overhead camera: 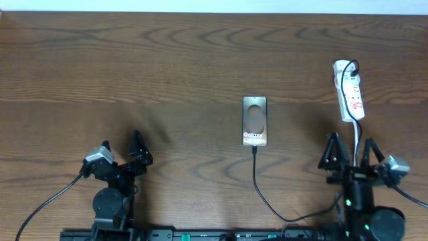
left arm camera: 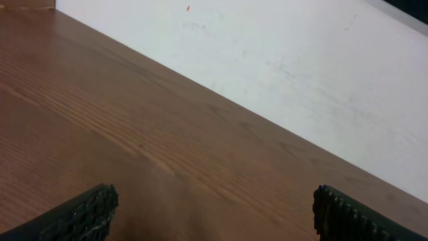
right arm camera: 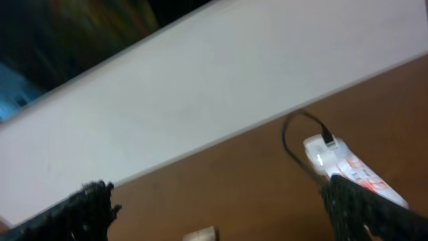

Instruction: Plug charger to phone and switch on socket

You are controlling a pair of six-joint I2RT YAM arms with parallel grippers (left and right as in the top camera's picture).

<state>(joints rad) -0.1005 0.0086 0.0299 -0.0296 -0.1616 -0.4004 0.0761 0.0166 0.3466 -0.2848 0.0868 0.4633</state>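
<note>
I reckon the charger (overhead camera: 256, 175) is in the phone (overhead camera: 254, 121), the socket (overhead camera: 350, 90) maybe unswitched, with left pincer (overhead camera: 121, 142) and right pincer (overhead camera: 350, 142) both open.

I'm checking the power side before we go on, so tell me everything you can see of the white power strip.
The power strip is a narrow white bar, plastic by its look, lying flat on the wooden table at the far right, slightly tilted. Small red marks dot its face, but whether a switch is on cannot be told. A black plug sits at its far end, and its thin cable loops back along the strip. The right gripper stands open just short of its near end, not touching it.
</note>
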